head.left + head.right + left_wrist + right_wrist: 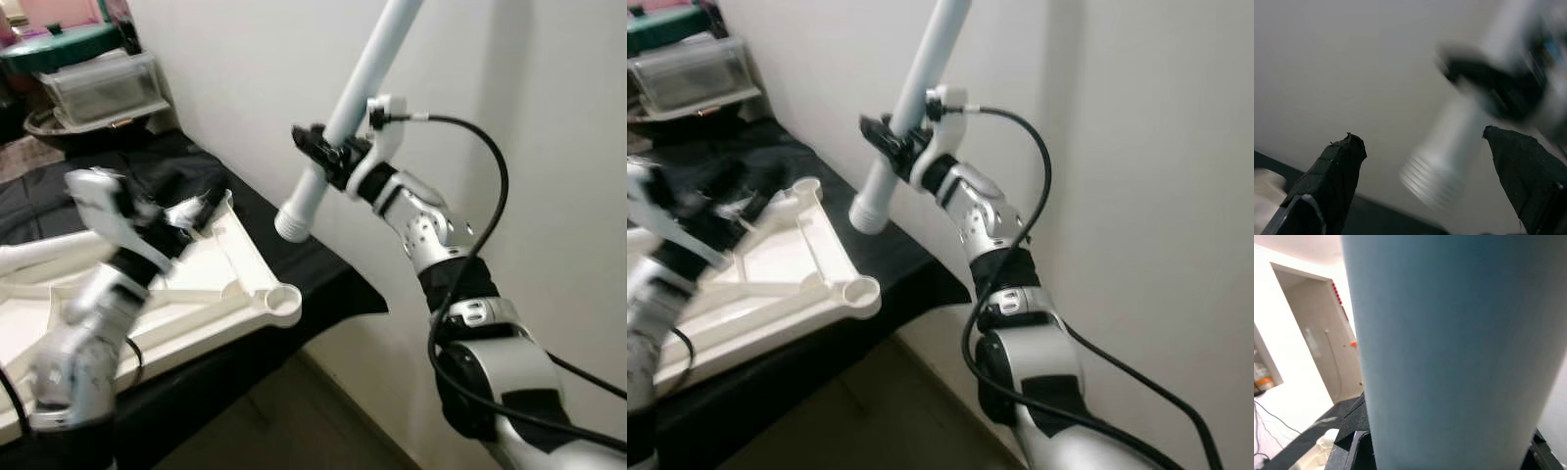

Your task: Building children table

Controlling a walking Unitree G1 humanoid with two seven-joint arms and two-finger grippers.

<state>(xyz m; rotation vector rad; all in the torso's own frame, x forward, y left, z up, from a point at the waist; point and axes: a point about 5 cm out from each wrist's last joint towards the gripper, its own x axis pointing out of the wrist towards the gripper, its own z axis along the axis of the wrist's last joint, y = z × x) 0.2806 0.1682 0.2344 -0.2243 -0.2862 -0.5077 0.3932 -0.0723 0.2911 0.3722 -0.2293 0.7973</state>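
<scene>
Right gripper (328,152) clamped across a white table leg (358,93), fingers closed on it a little above its lower end. Held well off the table, tilted, long axis running from the ribbed threaded end (292,223) low and toward the robot's left, up and away to the right past the top of the head views. In the right wrist view, seen as a pale blue-grey column (1449,347) close against the camera, black fingers (1359,431) at its foot.

Left gripper (196,211) blurred in the head views (likely mid-swing), hovering over the far end of the white table frame (235,264). Fingers (1327,176) apart in the left wrist view, holding nothing, with the threaded end (1432,178) sitting between the two tips but farther off, not touched.

Round socket (284,299) at the near corner of the frame, lying below the threaded end and slightly toward the robot, clearly apart from it. Leg axis slanted, not lined up with the socket's upward opening; probably needs bringing upright and lowering before any screwing in. Right arm the nearer one to that socket, and already carrying the leg.

Frame resting flat on black cloth (323,269) over the table, beside the white wall (245,69). Clear plastic bin (103,88) farther back at the far left.
</scene>
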